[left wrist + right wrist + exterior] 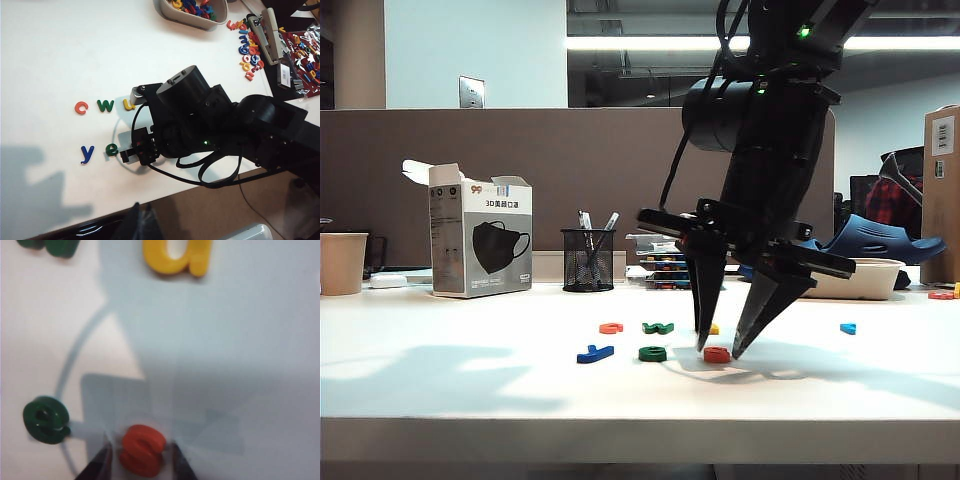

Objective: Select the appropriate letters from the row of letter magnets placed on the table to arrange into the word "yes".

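1. The right gripper (722,352) stands on the table (470,390) — fingers spread either side of the red s (143,450), clear of it.
2. The s lies beside the green e (46,419), after the blue y (87,153).
3. Left gripper (142,222): shut, empty.

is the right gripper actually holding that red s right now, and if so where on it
No, nothing is held. The right gripper stands open with its fingertips either side of the red s, which lies on the table beside the green e.

The black right arm descends steeply from 12 o'clock, its two-finger right gripper (726,351) pointing down, fingertips parted at the surface. The left gripper (141,220) shows only dark, indistinct fingertips.
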